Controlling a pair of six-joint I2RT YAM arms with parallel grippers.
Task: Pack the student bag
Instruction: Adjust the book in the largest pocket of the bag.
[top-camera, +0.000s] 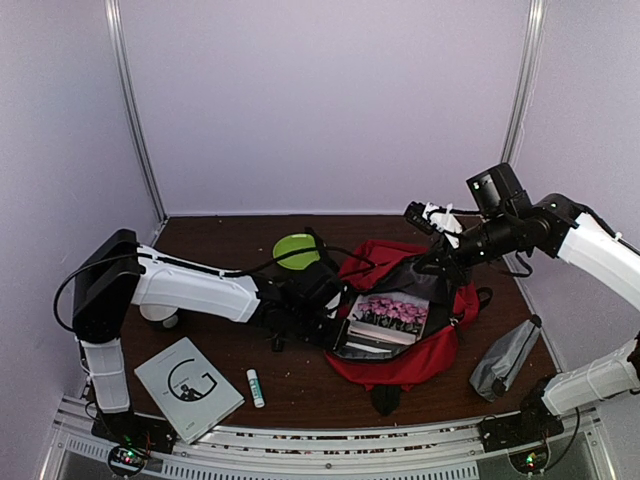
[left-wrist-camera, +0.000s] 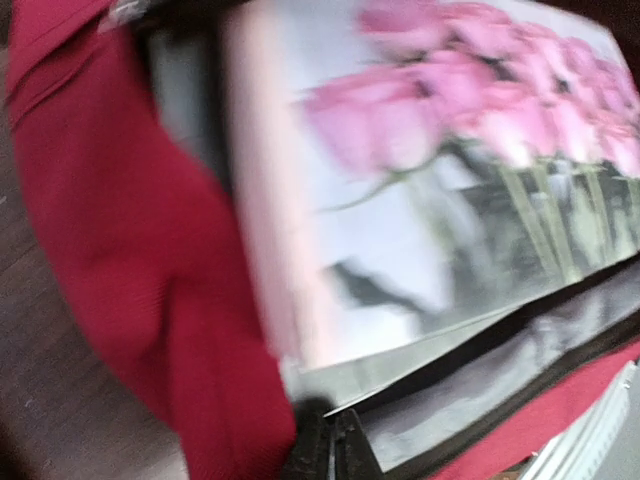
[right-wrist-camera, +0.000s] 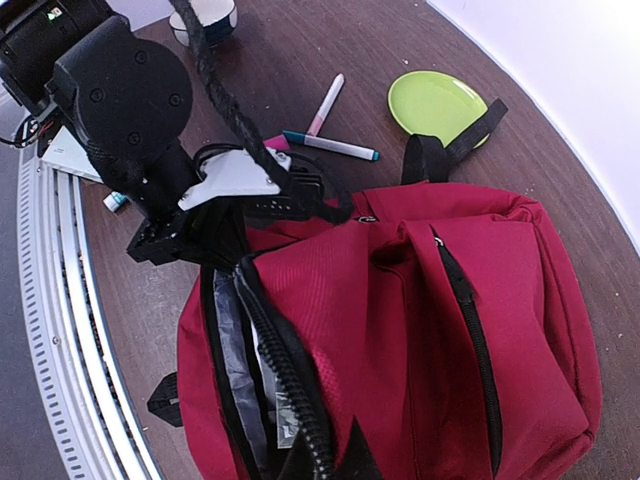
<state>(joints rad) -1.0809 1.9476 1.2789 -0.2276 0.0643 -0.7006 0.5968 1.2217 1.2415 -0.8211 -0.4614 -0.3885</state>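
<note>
Overhead: backpack (top-camera: 400, 365) lies centre-right with a flower book (top-camera: 390, 315) half inside. The right gripper (top-camera: 435, 262) pinches its rim up, and a slip would drop the mouth onto the book.
Left wrist: left gripper (left-wrist-camera: 328, 450), narrow, seemingly nips the rim; blurred.
Right wrist: fingers clamp the zipper edge; the interior is mostly hidden.

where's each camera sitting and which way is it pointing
top external: above and behind the arm bases, looking down at the table; shows both arms, student bag, rose-cover book.
left wrist: on the left arm, close to the bag's opening, facing the book; left gripper tips at bottom edge.
right wrist: on the right arm above the bag, looking down and leftward; right gripper at bottom, left arm, green plate.
shared: top and right wrist both show bag and plate.
</note>
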